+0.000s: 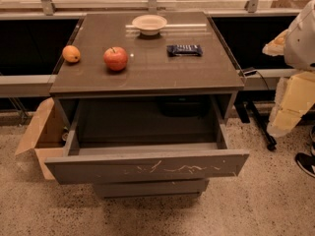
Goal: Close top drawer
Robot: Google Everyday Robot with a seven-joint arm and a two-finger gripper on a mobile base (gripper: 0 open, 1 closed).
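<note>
Camera view, drawer (147, 167) open, end effector (291, 107) (right)

Off at the right edge, the robot's 1 arm (301, 33) shows only in part: a rounded white link held high, cut off by the border. Beneath it the gripper (285, 109), cream-coloured and blocky, hangs free in the air, tilted so its lower end points down and to the left.

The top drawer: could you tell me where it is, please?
In the camera view the top drawer stands pulled out at lower centre, under the tabletop with the apple; the gripper is at the right edge.
</note>
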